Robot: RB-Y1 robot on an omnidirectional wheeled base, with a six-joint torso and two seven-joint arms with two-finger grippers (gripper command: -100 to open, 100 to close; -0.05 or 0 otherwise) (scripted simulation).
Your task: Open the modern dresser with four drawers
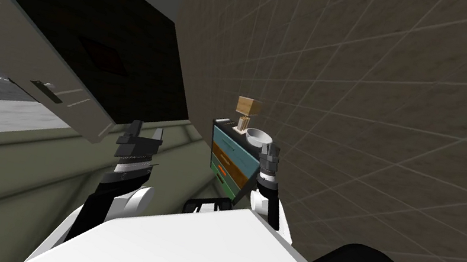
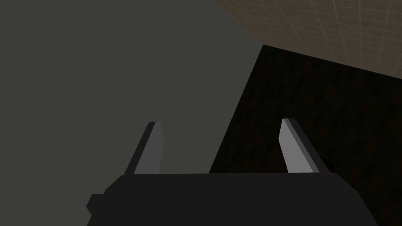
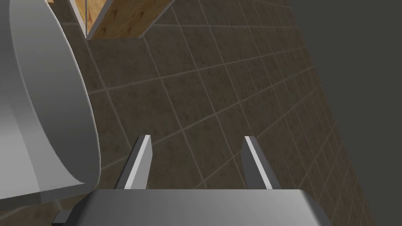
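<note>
Our arms [image 1: 137, 200] are white with black joints; left tool [image 2: 222, 121] and right tool [image 3: 196, 137] have thin grey blades on boxy bodies.

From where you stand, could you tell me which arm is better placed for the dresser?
Right, probably: the right gripper, open, is beside the dresser, near its bowl; the left gripper hangs farther away.

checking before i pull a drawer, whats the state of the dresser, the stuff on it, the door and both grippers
teal and brown four-drawer dresser: all drawers look shut, fronts flush
lamp with tan box shade: upright on dresser top
white round bowl: upright on dresser top
beige door: appears swung open
right gripper: fingers open, holding nothing
left gripper: fingers open, holding nothing
</note>
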